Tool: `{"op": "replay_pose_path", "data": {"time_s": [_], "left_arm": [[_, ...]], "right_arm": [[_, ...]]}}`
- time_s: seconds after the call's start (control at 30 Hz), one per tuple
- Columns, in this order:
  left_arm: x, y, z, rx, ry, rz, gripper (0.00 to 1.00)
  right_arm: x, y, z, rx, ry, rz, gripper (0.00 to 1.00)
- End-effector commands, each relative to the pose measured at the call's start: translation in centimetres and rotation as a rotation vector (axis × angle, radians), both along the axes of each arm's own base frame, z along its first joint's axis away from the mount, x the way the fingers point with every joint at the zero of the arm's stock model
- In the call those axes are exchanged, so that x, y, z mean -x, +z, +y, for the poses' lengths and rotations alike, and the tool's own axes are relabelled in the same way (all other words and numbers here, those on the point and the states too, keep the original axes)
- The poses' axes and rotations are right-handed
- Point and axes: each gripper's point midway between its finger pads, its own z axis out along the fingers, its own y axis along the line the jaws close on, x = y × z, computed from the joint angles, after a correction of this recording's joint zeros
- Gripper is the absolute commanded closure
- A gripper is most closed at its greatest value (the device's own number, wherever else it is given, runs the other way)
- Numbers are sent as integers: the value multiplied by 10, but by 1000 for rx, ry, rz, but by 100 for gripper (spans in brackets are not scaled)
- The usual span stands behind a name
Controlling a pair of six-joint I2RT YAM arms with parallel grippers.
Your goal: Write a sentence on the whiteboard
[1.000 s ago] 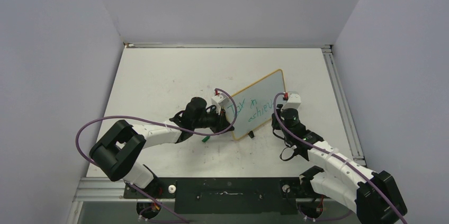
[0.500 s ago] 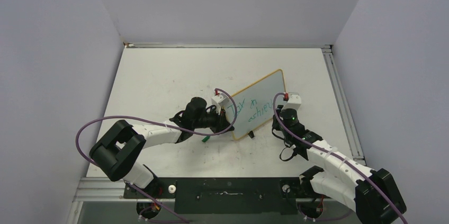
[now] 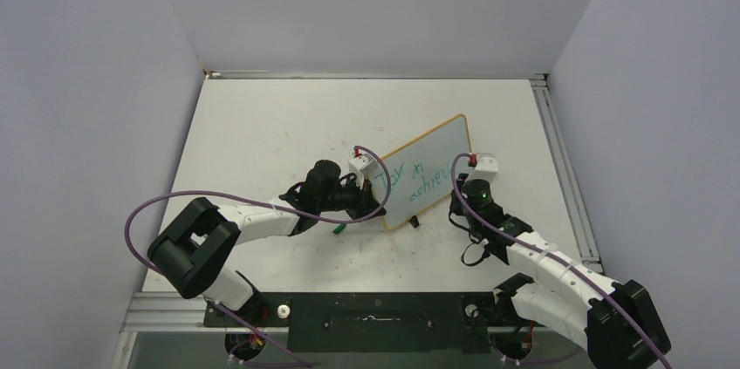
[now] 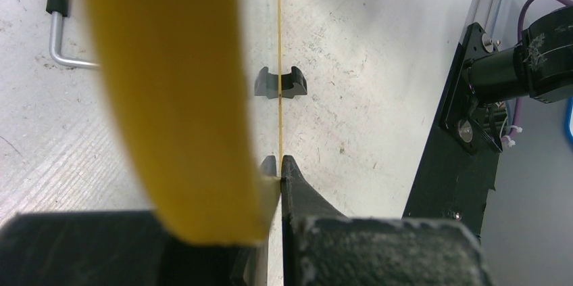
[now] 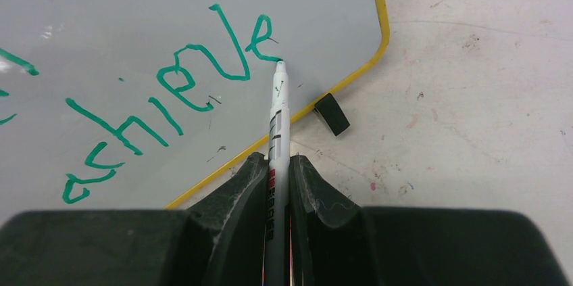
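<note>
The whiteboard (image 3: 426,173) is stood on edge, slanted, about mid-table (image 3: 262,125), between the two arms; its yellow rim is pinched tight by the left gripper (image 4: 278,164), jaws closed right on the edge; a black foot (image 4: 280,84) is seen further along that rim. A white marker (image 5: 278,117) is clamped in the right gripper (image 5: 277,168), jaws narrow around the barrel; the tip is pressed to the board just past the last "e" of the sentence (image 5: 169,86); "achieve" can be read in teal, lower line, near the bottom corner.
</note>
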Motion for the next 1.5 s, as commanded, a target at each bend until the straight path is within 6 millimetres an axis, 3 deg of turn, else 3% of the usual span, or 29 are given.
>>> {"op": "replay_pose_path", "data": {"time_s": [0.0,0.23,0.77,1.47], "left_arm": [[10,10,-3,22,-37,7,100],[13,12,-1,23,-41,8,100],[18,10,3,21,-48,19,100],[22,11,5,25,-56,23,100]], "right_arm": [[-5,36,5,-65,2,-78,95],[9,42,4,-85,39,-64,95],[2,41,-19,-191,22,-60,95],[0,29,-10,-244,84,-33,95]]}}
